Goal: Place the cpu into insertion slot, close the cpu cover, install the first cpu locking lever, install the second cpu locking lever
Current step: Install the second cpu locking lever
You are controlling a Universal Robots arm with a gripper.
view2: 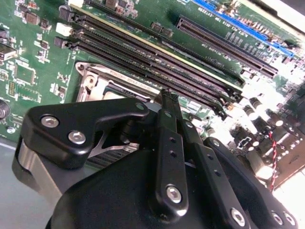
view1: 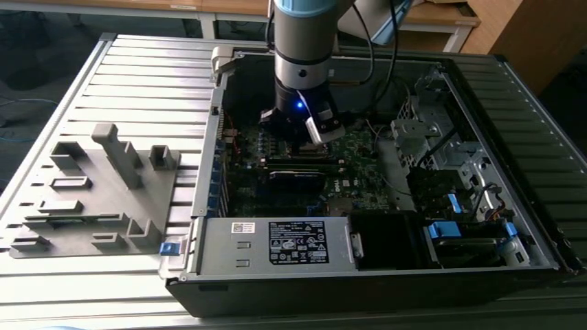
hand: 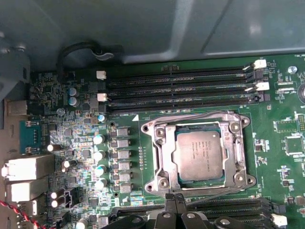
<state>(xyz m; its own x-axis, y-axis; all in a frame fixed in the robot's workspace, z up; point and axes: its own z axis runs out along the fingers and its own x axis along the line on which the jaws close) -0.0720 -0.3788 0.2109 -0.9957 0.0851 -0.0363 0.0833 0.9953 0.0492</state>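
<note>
In the exterior view I see the gripper lowered inside the open computer case, over the motherboard. In the second wrist view its fingers look pressed together, holding nothing. In the first wrist view the cpu lies in its socket, probably with the cpu cover down around it, just beyond the fingertips.

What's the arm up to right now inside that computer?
End effector shut, at socket edge. Cpu seated in socket, cpu cover down around it. Nothing in the way.
</note>
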